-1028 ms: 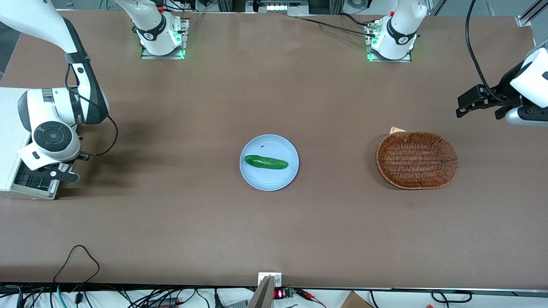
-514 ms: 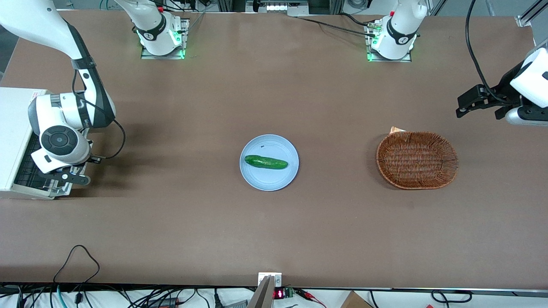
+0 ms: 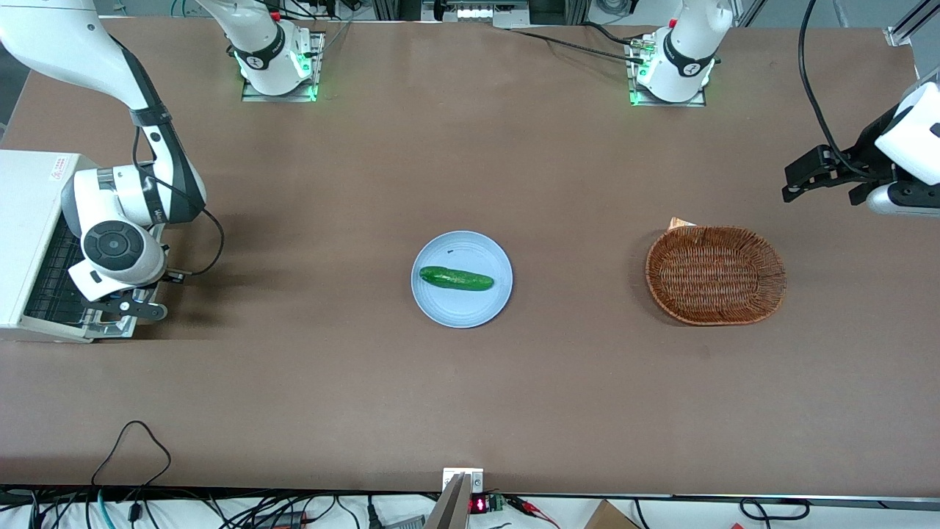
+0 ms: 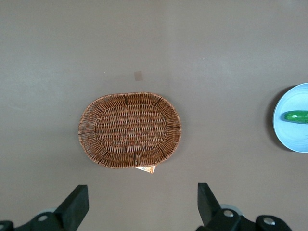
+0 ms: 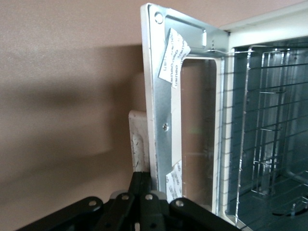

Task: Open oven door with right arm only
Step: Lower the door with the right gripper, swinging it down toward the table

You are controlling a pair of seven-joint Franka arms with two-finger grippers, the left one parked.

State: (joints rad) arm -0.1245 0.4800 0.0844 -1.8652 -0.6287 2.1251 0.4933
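In the front view the oven [image 3: 26, 213] sits at mid-height on the frame's edge, at the working arm's end of the table [image 3: 470, 397]. Its oven door [image 3: 103, 330] is swung partly down, with the right arm [image 3: 117, 246] above it and the gripper [image 3: 123, 311] at the door's outer edge. The left wrist view shows a wicker basket [image 4: 130, 130] mid-frame and a blue plate [image 4: 288, 137] with a cucumber [image 4: 296, 116] at the edge. In the right wrist view the gripper's claw is pinched together on the pale handle [image 5: 137, 137] of the tilted door, baring the wire rack [image 5: 262, 125].
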